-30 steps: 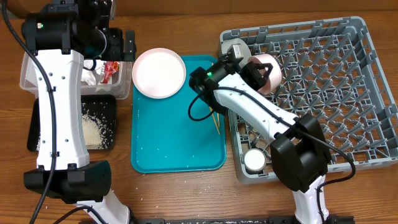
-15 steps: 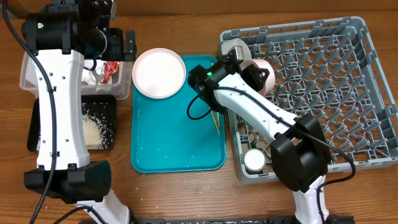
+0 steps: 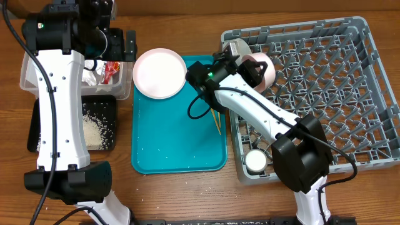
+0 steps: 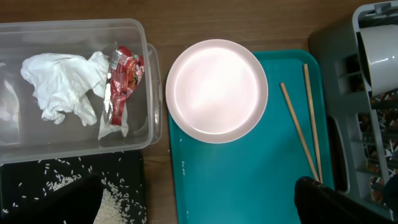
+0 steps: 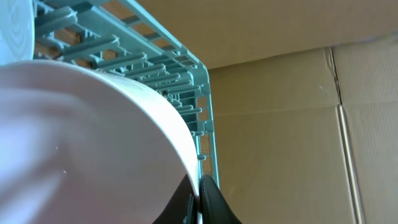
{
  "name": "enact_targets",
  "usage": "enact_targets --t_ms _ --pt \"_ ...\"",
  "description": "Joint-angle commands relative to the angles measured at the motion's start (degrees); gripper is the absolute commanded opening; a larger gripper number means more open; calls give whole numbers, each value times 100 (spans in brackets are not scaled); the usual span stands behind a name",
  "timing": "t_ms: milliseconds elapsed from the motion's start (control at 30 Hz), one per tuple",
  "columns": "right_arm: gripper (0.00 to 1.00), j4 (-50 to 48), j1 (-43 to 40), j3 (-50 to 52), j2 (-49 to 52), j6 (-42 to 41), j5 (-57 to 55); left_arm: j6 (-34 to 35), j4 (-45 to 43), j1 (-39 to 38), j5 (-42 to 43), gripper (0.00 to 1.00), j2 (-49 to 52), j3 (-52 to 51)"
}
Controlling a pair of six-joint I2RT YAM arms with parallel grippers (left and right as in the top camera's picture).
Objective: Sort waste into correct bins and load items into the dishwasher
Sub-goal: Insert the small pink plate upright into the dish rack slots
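My right gripper is shut on the rim of a pale pink bowl and holds it tilted over the back-left part of the grey dish rack. In the right wrist view the fingers pinch the bowl's rim. My left gripper is open and empty above the clear tub. The tub holds a white tissue and a red wrapper. A pink plate and two chopsticks lie on the teal tray. Rice lies in the black tray.
A white bowl stands in the rack's back-left corner and a small white cup in its front-left corner. A few rice grains lie scattered on the teal tray. Cardboard stands behind the table.
My right gripper has moved the pink bowl a little to the left. The left arm has not moved.
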State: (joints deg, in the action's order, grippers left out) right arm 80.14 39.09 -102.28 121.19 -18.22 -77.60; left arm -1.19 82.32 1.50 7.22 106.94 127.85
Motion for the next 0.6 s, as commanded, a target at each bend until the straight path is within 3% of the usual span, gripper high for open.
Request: enact_targets --t_ms 0,567 --pt "4 -4 33 -4 68 243 -341 11 -7 -42 -17 100 -33 55" --pt "4 509 33 31 238 37 -116 9 -4 -42 -20 100 -35 55"
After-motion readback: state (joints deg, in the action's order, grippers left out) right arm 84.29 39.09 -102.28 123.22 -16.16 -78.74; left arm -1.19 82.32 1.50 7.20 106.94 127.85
